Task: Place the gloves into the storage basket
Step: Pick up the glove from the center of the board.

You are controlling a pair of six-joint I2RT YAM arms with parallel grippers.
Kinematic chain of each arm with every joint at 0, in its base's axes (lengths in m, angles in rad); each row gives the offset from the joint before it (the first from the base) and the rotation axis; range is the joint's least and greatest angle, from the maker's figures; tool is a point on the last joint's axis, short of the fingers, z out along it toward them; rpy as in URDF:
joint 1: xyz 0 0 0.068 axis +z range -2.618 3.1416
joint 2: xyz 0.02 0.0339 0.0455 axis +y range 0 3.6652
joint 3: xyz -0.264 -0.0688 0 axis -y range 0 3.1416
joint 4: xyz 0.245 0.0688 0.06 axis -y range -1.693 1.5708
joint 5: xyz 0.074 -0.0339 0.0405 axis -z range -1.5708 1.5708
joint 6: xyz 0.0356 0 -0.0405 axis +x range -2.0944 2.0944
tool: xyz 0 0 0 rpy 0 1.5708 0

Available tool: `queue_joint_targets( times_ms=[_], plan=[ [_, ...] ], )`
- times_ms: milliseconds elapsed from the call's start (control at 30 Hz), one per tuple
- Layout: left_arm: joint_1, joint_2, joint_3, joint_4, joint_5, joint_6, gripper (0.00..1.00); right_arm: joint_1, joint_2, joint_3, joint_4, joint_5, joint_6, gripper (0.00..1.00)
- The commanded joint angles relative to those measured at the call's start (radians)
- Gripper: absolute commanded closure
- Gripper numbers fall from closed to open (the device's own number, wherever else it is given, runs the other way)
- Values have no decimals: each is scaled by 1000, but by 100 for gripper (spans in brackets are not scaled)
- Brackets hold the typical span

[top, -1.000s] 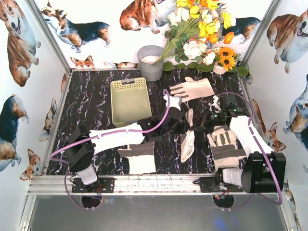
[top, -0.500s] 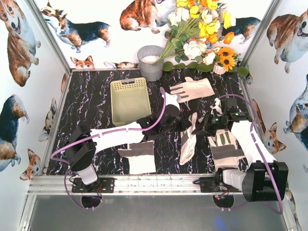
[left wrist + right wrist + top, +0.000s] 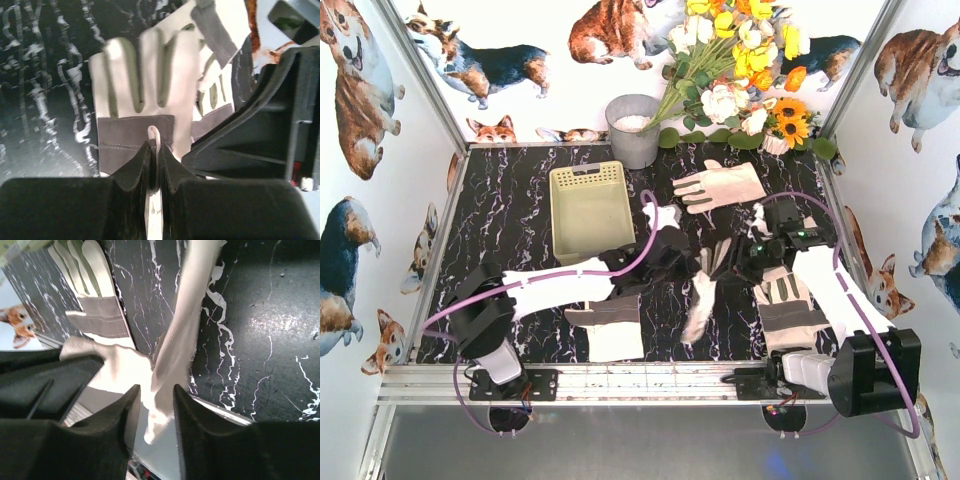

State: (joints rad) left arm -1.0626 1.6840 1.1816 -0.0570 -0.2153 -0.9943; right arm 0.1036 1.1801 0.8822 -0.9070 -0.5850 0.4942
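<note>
Barely begun: storage basket [image 3: 588,172] empty; right of it, left hand [image 3: 155,146] pinched on a glove edge [image 3: 152,133], right hand [image 3: 155,390] narrowly parted round dangling glove [image 3: 186,325], other gloves [image 3: 720,186] loose on tabletop [image 3: 510,220].

A black desk [image 3: 510,220] with white and purplish marble veining fills the floor of the enclosure. At its far edge stands a grey metal bucket [image 3: 633,130], upright, with something white inside. Just right of it, a bouquet of artificial flowers [image 3: 740,70] in yellow, white and orange leans against the back wall, a sunflower [image 3: 792,125] at its lower right. The white walls [image 3: 480,60] carry corgi prints. An aluminium rail [image 3: 640,383] runs along the near edge.
</note>
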Motion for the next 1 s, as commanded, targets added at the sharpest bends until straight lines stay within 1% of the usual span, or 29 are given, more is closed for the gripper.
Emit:
queue_joint_targets(
  times_ms=[0, 33, 100, 167, 300, 333, 433, 533, 667, 800, 967],
  plan=[
    [12, -113, -92, -67, -94, -35, 100, 39, -4, 24, 64, -4, 31, 58],
    [15, -132, -132, -54, -106, -50, 100, 41, -5, 13, 73, -6, 37, 52],
    [27, -167, -224, -17, -115, -91, 100, 42, -4, -4, 78, 2, 46, 46],
    [36, -208, -304, 21, -127, -128, 100, 42, -2, -16, 79, 5, 49, 44],
    [37, -309, -414, 53, -186, -207, 100, 42, -3, -27, 81, 3, 50, 42],
    [36, -332, -466, 64, -197, -231, 100, 42, -5, -31, 86, 2, 54, 41],
    [38, -386, -541, 95, -219, -287, 100, 42, -1, -48, 120, -30, 71, 37],
    [37, -417, -553, 91, -234, -301, 100, 53, 8, -67, 176, -71, 114, 37],
    [37, -431, -543, 79, -249, -296, 100, 108, 42, -106, 302, -115, 211, 37],
    [38, -430, -532, 73, -246, -287, 100, 196, 113, -137, 449, -142, 297, 37],
    [37, -432, -521, 63, -245, -277, 100, 249, 217, -155, 637, -162, 387, 37]
  ],
)
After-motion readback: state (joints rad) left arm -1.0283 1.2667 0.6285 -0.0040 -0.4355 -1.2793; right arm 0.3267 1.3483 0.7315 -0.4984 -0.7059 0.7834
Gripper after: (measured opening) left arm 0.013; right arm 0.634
